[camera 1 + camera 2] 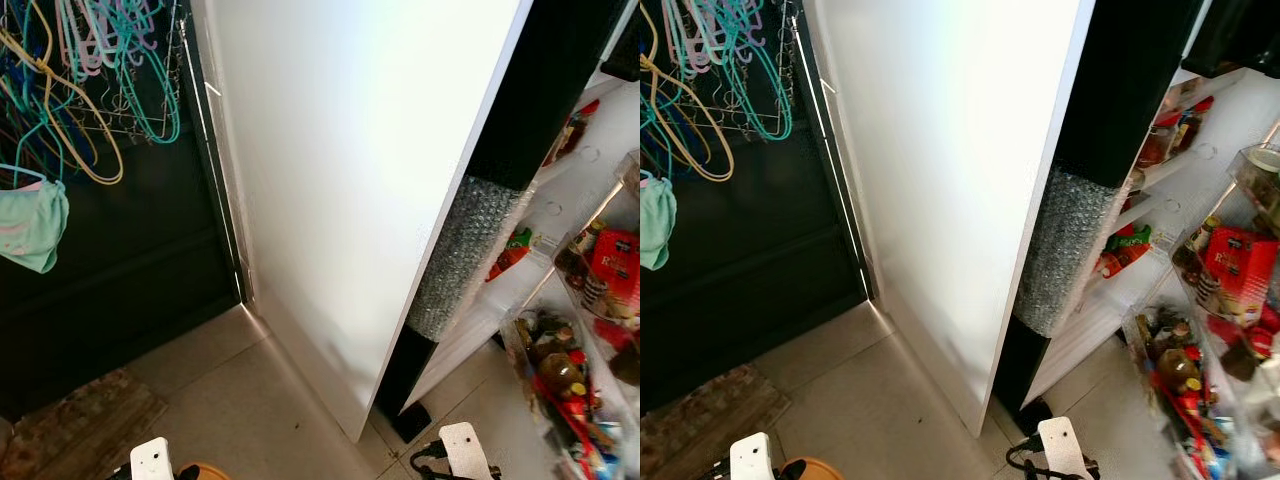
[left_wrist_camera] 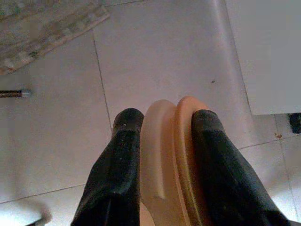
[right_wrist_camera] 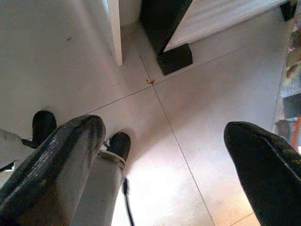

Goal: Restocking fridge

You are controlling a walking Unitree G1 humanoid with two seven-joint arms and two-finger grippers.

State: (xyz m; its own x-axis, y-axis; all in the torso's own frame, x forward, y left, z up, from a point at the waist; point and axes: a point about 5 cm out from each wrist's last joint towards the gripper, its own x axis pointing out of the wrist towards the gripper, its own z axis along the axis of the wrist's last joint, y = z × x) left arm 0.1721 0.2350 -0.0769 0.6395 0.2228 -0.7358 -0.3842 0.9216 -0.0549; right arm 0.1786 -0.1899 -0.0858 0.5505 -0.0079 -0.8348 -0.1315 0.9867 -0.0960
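Orange dish [image 2: 170, 165] pinched between left gripper [image 2: 162, 123] fingers (over floor tiles)

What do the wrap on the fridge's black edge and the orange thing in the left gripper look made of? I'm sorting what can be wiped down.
The wrap looks like clear plastic bubble wrap: rows of small shiny bubbles. The orange thing, clamped in the left gripper, looks like smooth, matte moulded plastic, possibly a lid; that is unsure.

The red box [image 1: 618, 262] on the fridge door shelf carries white lettering too blurred to read.
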